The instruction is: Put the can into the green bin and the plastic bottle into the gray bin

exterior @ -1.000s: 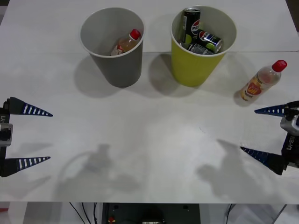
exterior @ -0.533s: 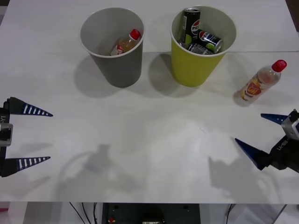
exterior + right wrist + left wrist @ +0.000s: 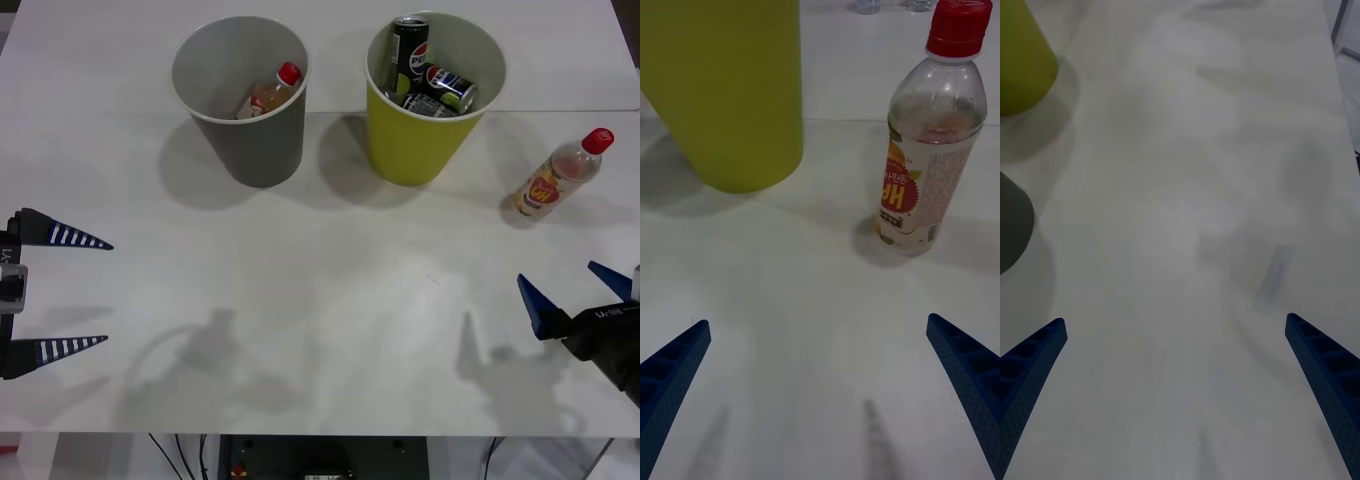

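- Left claw [image 3: 60, 293] hangs parked at the white counter's [image 3: 320, 300] left edge, fingers spread wide and empty
- Gray round tapered bin [image 3: 242, 100] already contains a peach-orange red-capped bottle [image 3: 268, 94]
- Yellow-green round tapered bin [image 3: 432, 95], just right of it, contains dark cans [image 3: 425, 70]
- Clear plastic bottle with red cap and yellow-orange label [image 3: 560, 172] stands upright, right of the green bin, apart from it; it looks nearly empty, so likely light, tippy and slick; grip mid-body at the label
- Right claw [image 3: 577, 289] moves and turns, open, near the bottle but not touching
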Available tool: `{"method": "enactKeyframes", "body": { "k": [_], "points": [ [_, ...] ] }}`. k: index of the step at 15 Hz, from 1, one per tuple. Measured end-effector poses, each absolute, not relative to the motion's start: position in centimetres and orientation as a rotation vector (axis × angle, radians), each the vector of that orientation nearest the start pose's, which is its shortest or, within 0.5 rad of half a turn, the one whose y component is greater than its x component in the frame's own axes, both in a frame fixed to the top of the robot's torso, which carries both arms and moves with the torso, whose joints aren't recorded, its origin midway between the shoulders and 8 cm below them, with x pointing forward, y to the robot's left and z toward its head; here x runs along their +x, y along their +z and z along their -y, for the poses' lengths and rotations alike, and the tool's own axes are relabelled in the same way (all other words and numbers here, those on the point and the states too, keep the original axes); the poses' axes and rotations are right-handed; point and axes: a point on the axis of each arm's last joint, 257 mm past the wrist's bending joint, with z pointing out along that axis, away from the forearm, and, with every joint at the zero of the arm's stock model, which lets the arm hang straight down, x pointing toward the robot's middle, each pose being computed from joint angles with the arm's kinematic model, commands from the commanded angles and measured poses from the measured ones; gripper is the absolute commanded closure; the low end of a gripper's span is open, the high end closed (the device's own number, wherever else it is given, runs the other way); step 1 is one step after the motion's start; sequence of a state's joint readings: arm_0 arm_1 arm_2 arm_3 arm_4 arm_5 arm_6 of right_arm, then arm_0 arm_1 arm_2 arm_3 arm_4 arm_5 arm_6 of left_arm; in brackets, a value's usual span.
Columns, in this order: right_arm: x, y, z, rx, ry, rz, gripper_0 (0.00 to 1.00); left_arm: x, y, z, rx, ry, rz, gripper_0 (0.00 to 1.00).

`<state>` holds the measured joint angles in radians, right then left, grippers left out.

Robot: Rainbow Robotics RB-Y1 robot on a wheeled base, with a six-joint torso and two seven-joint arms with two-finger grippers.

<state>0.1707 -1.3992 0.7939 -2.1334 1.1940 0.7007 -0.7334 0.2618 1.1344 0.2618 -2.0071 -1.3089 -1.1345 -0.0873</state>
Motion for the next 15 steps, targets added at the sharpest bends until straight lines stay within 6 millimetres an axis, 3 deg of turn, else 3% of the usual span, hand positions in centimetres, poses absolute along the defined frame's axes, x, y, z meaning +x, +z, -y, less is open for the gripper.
{"method": "enactKeyframes", "body": {
  "k": [15],
  "points": [
    [45.1,-24.2,36.5,0.132,-0.053,-1.701,0.0,34.1,-16.7,-28.6,1.762,-0.118,-1.443,0.0]
  ]
}}
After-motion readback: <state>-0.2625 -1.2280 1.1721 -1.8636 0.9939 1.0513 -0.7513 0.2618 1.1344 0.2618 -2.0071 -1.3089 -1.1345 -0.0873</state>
